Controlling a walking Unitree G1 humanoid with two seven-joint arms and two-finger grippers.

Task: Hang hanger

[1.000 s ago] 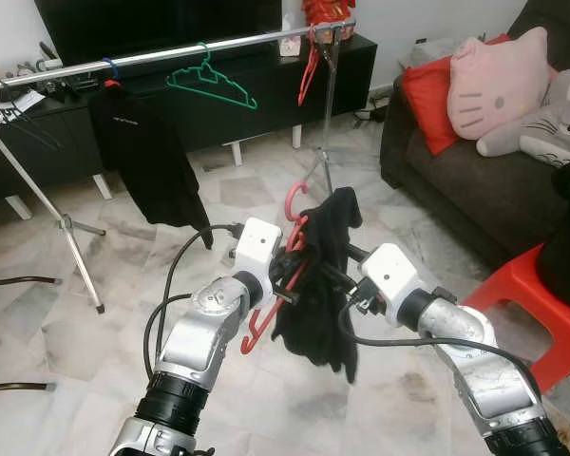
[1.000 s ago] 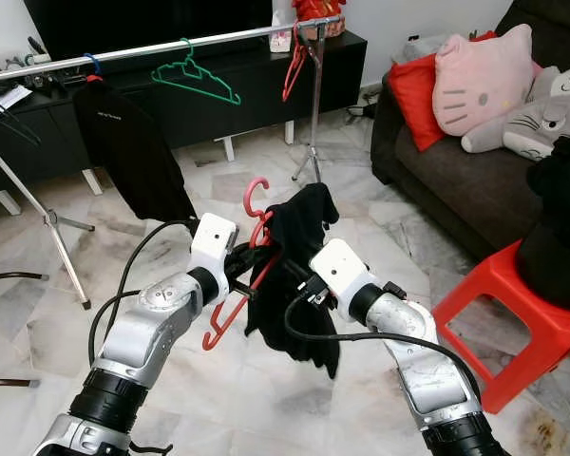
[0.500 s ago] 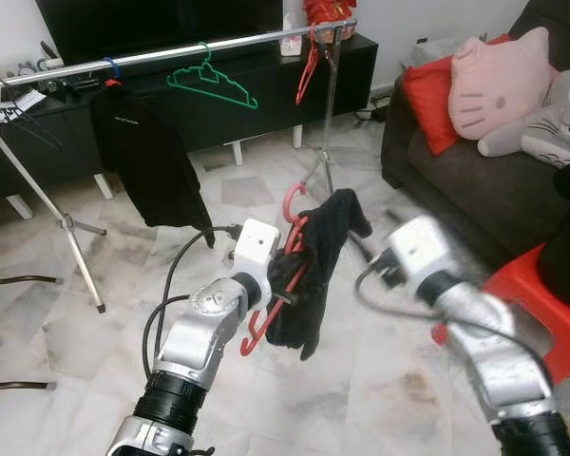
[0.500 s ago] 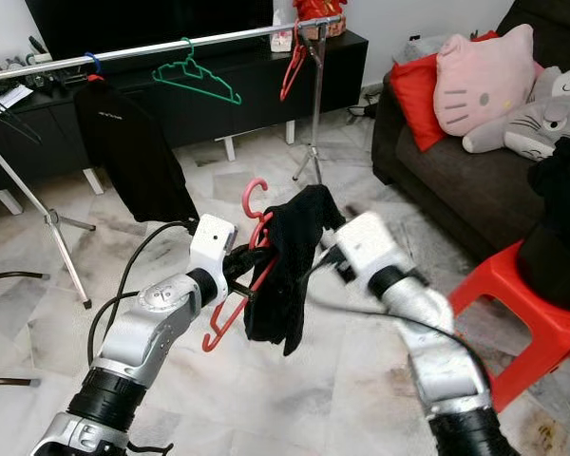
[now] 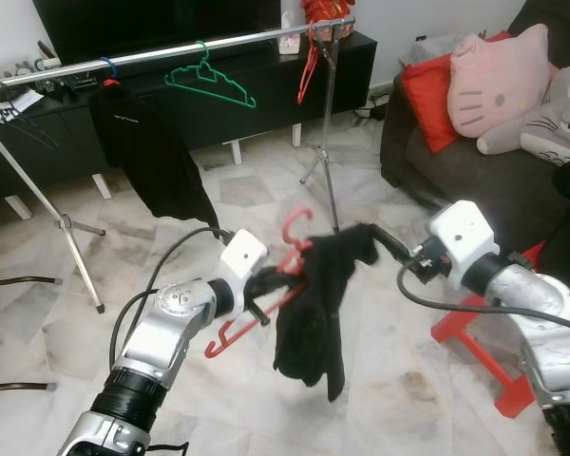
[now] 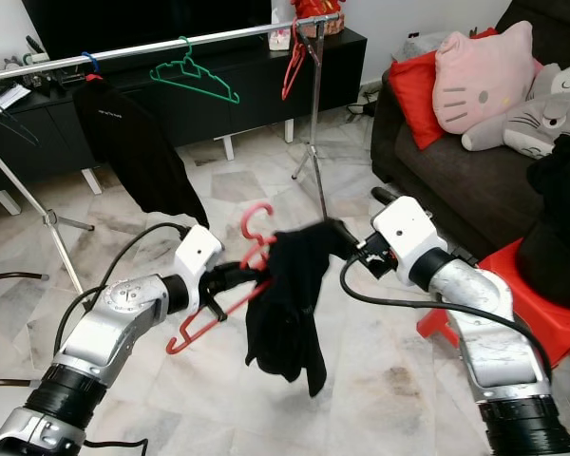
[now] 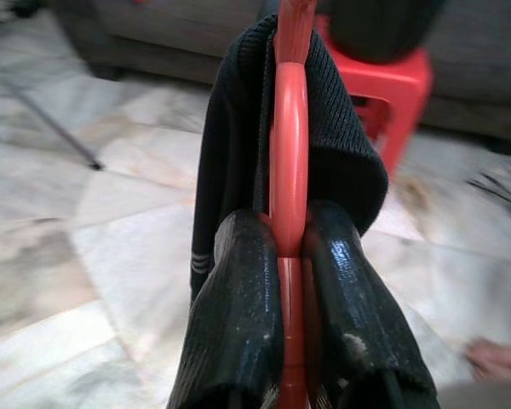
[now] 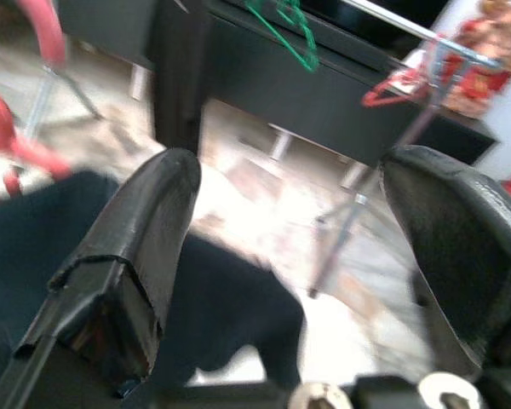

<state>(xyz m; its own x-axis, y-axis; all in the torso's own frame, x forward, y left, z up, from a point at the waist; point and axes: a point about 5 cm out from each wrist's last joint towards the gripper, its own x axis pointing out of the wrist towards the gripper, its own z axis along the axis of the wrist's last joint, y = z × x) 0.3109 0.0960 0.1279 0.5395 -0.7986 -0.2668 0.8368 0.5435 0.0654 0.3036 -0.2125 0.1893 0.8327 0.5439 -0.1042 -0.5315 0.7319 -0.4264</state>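
Left gripper [image 7: 289, 256]: clamped on the red hanger [image 5: 256, 318], mid-air, centre of view.
Black garment [image 5: 313, 313]: draped on it, soft, likely to slide.
Right gripper [image 5: 388, 242]: fingers apart at two o'clock, just beside the cloth.
Hold: keep the stiff bar.
Rail [image 5: 171, 49]: twelve o'clock, far.

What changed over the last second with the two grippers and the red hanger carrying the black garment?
The right gripper let go of the black garment, opened and drew back to the robot's right, toward the red stool. The left gripper turned and tilted the red hanger, so the garment now hangs from it alone. It stayed shut on the hanger; the rail and its clothes are unchanged.
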